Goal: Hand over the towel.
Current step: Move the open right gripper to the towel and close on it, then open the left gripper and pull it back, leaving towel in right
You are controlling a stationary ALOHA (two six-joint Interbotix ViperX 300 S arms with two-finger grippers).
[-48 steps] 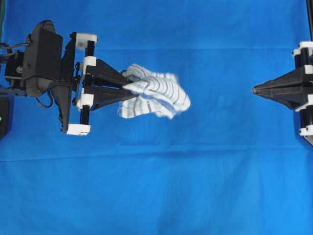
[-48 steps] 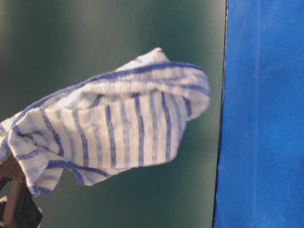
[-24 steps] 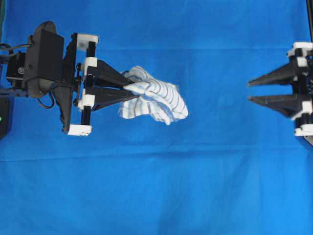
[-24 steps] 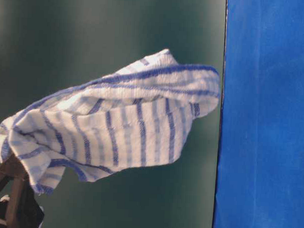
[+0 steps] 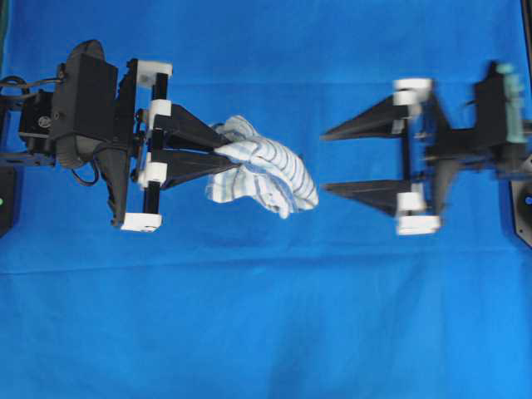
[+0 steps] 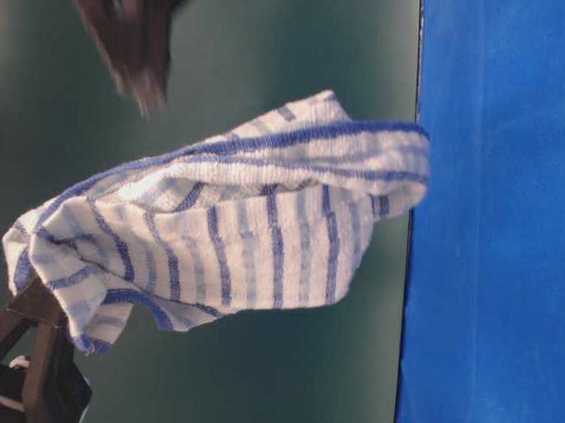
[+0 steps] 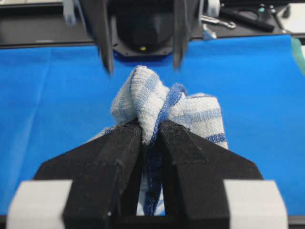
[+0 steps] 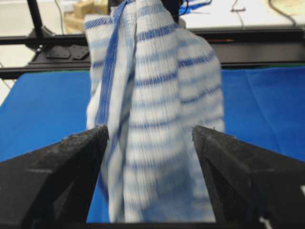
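I see the left gripper (image 5: 218,151) clamped narrow on one bunched end of the towel (image 5: 266,170); from the left wrist view the two black fingers (image 7: 119,152) pinch a fold of striped cloth (image 7: 162,109) between them. The towel is off the blue table sheet (image 5: 266,316), held up in the air left of centre, its free end draping toward the right arm. In the table-level view the cloth (image 6: 235,228) hangs out from the left fingers (image 6: 32,351) at lower left, with a blurred dark finger of the other arm at top left.

Right gripper (image 5: 322,160) stands wide open, tips pointing at the towel's free end and just short of it in the overhead view; the arm is motion-blurred. In the right wrist view the towel (image 8: 152,119) hangs between the two spread fingers (image 8: 71,167); I cannot tell if either pad touches the cloth
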